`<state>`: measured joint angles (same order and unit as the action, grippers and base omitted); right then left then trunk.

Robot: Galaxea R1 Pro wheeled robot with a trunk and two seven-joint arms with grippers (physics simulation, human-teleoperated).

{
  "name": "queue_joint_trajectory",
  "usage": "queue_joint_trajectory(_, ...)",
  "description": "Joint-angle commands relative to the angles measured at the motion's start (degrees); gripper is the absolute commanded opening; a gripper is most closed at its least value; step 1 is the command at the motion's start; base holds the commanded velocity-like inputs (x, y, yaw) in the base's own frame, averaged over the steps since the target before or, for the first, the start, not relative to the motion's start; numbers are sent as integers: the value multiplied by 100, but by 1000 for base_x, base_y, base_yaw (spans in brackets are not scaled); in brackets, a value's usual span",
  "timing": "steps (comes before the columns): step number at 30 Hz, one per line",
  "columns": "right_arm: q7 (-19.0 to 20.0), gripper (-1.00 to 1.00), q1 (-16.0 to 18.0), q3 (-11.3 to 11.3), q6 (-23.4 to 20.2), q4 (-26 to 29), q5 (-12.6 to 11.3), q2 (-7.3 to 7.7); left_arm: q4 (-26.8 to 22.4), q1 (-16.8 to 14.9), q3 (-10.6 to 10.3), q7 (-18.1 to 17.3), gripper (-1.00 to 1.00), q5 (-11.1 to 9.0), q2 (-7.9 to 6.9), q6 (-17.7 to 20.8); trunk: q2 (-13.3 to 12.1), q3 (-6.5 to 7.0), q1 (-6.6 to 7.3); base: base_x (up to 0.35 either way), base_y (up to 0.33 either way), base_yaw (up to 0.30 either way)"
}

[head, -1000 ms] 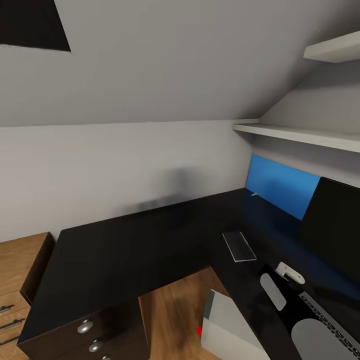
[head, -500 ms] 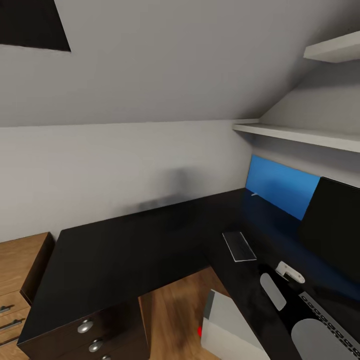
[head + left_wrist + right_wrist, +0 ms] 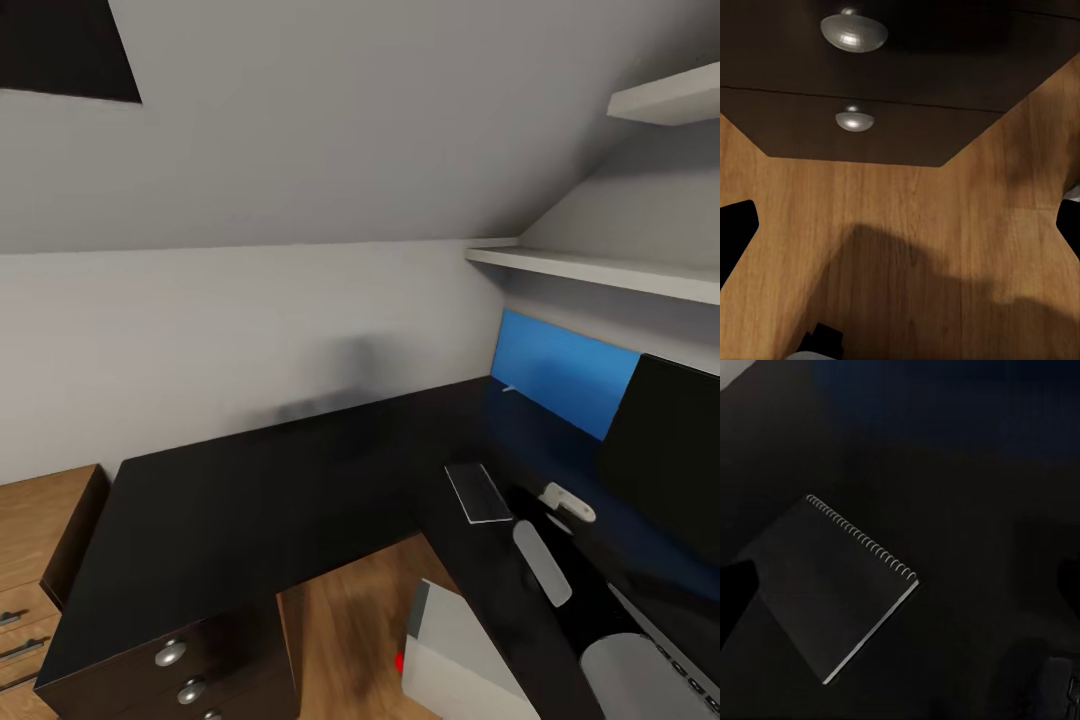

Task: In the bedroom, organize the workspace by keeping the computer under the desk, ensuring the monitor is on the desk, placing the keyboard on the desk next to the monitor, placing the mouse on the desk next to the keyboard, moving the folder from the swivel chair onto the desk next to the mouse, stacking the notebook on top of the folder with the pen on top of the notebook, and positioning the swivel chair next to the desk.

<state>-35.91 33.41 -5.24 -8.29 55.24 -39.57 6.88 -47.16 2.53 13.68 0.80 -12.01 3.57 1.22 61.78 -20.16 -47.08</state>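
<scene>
Two grippers, jaws spread wide, both empty. Left gripper (image 3: 900, 225) hangs over wood floor by the desk (image 3: 250, 500) drawers. Right gripper (image 3: 900, 585) hovers above the notebook (image 3: 478, 492) on the desk; monitor (image 3: 665, 450) at its 3 o'clock, computer (image 3: 450, 650) at its 6 o'clock on the floor.

A pale grey wall (image 3: 250, 330) is running behind the workspace, and a sloped grey ceiling (image 3: 350, 120) is leaning down to meet it, with a dark rectangular opening (image 3: 60, 50) sitting in its upper corner; two white shelves (image 3: 600, 268) are jutting from the side wall, the higher one (image 3: 668, 98) catching more light. A low light-wood cabinet (image 3: 35, 545) with long handles is standing at the far side; warm wood-plank flooring (image 3: 900, 247) is lying below, with soft shadow falling across it
</scene>
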Motion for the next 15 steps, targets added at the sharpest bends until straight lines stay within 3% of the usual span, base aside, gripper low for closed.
queue_joint_trajectory(1,-46,100,-27,-42,-65,103,-21,8,-12,2,3,8,100,-56,3,12,4,-6,-1,0,0,0)
queue_joint_trajectory(8,-36,100,-214,-160,-318,529,-29,4,-12,2,3,8,100,-56,3,15,4,-6,-1,0,0,0)
queue_joint_trajectory(9,-32,100,-237,-315,-351,586,-28,5,-12,2,3,8,100,-56,3,12,4,-6,-1,0,0,0)
queue_joint_trajectory(15,-36,100,-245,-451,-363,642,-29,0,-12,2,3,8,100,-56,3,10,4,-6,-1,0,0,0)
